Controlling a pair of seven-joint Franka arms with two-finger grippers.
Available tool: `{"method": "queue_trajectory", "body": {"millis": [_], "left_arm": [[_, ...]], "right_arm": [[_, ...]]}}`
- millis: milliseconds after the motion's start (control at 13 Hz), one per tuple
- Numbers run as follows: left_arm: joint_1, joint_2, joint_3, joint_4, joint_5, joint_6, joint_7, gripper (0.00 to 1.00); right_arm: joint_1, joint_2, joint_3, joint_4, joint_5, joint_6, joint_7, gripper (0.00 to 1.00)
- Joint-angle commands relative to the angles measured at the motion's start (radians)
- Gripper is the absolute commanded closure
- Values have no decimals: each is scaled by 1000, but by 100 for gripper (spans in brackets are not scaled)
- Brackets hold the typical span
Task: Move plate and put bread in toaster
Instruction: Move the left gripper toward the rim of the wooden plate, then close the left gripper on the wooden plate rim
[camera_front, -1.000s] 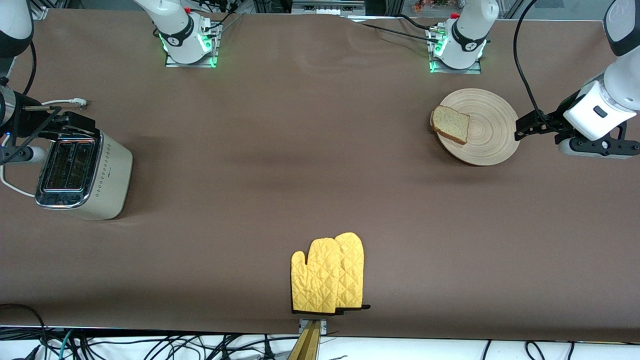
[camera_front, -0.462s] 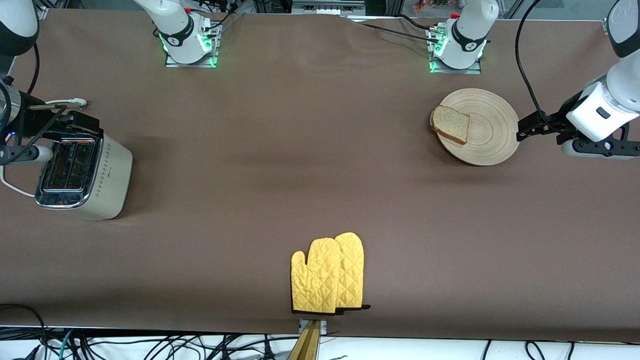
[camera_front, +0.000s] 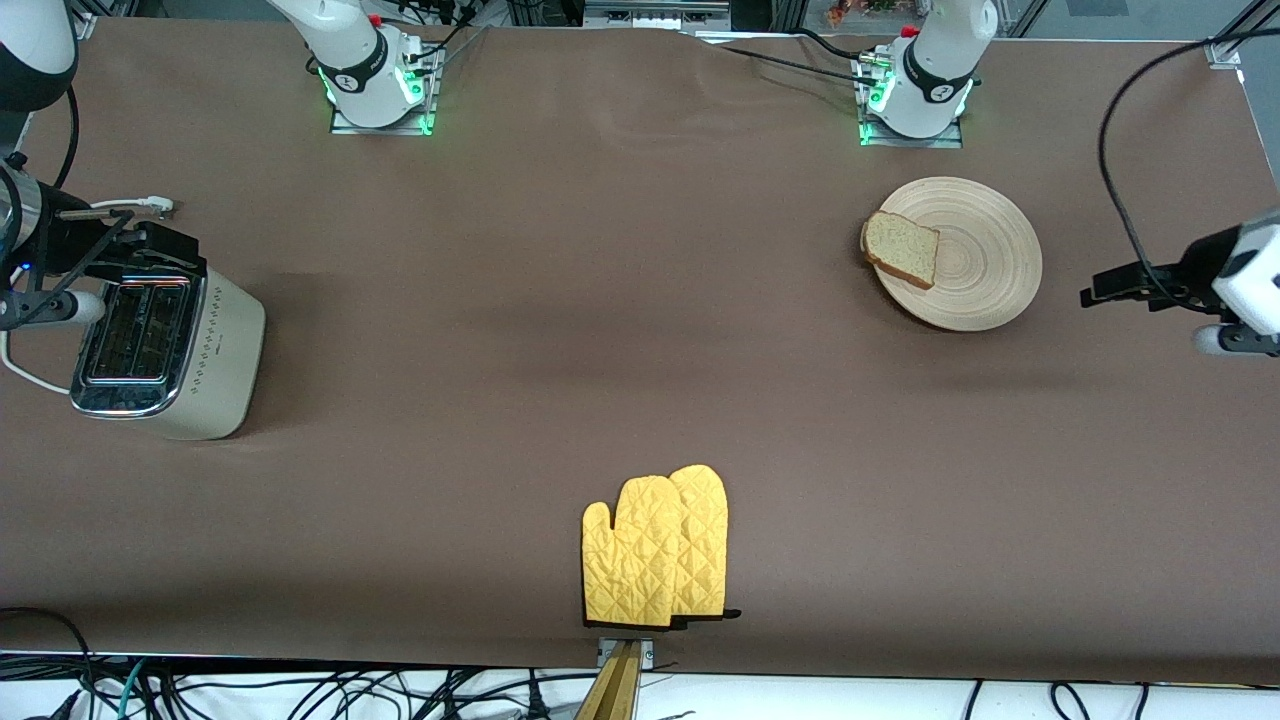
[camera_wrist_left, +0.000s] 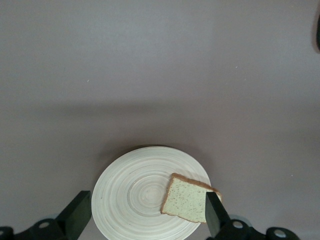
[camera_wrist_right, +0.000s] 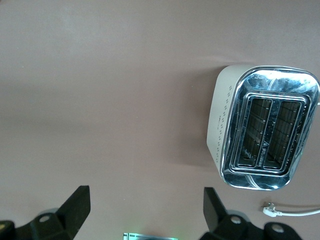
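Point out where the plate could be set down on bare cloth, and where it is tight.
Widest bare stretch: mid-table, between the toaster and the plate, above the yellow mitts. Also bare: between plate and mitts. Tight: at the toaster, where the open right gripper hovers, and between the plate and the open left gripper. The bread overhangs the plate's rim.

Brown cloth (camera_front: 600, 330) across the whole tabletop, filling almost all of the front view, plain and matt. Faint creases in it near the top edge at the middle. Soft, even light from above, with broad dim shadows across the middle of the cloth. Along the bottom edge, a pale strip of floor (camera_front: 850, 695) with a tangle of black cables (camera_front: 300, 690). At bottom centre, a yellowish beam (camera_front: 615, 690) under a small metal bracket. Along the top edge, bits of metal framing (camera_front: 655, 12).
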Motion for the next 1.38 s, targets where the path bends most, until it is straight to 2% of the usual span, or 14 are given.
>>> {"method": "queue_trajectory", "body": {"millis": [0,385,692,923,1077,1308], "left_arm": [[135,110,-11,35,-111,-62,174,0],[367,333,-12,27,-245,-192,566,0],[494,482,-12,5,-262,-246,676,0],[534,513,-12,-77,-266,-228,754,0],[559,512,-14,-152,-271,-147,803,0],[559,510,-18,-244,-296,-67,848,10]], "right_arm": [[-1,9,1,26,0,-9,7,0],[-1,9,1,26,0,-7,7,0],[-1,8,1,26,0,-7,7,0],[-1,9,-1,26,0,-7,5,0],[-1,9,-1,26,0,-7,7,0],[-1,8,-1,26,0,-7,5,0]]}}
